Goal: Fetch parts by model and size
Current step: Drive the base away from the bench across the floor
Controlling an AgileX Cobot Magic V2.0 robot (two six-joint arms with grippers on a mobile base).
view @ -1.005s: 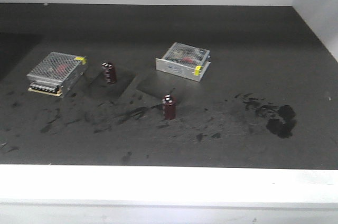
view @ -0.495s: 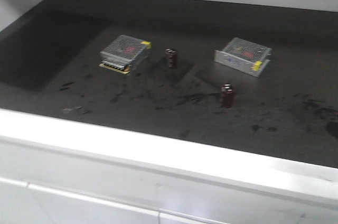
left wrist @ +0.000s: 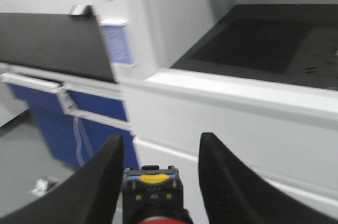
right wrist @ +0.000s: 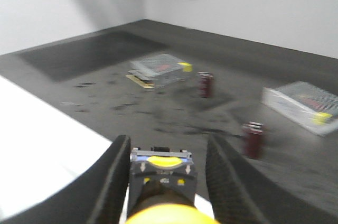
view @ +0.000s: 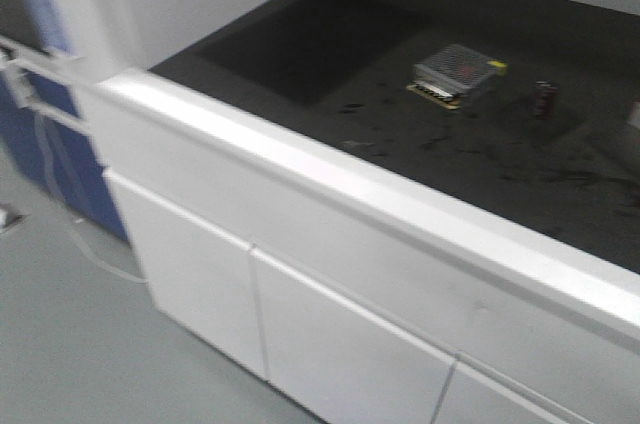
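Both grippers are loaded: left gripper (left wrist: pixel 158 150) is clamped on the red switch (left wrist: pixel 153 192), right gripper (right wrist: pixel 168 145) on the yellow switch (right wrist: pixel 163 174), caps toward the wrists, likely for steady transport. On the dark bench (view: pixel 300 54) sit boxes (right wrist: pixel 161 69) and capacitors (right wrist: pixel 205 84); its white edge (view: pixel 330 179) fronts the left arm and would block a low reach.

The worktop (view: pixel 330 44) is matt black, mottled with darker smudges, and has a white front rim above white cabinet doors (view: pixel 340 344). The perforated box (view: pixel 455 72) is silver mesh with a yellow tag. The capacitor (view: pixel 544 99) is dark brown, the side cabinet (view: pixel 35 114) blue and the floor (view: pixel 80 344) grey. The left gripper (left wrist: pixel 160 138) has black fingers (left wrist: pixel 103 182), and the red-capped switch (left wrist: pixel 153 195) shows a dark body with a yellow centre. The right gripper (right wrist: pixel 168 138) is black too. Its yellow-capped switch (right wrist: pixel 162 182) is dark-bodied with a blue-grey strip.
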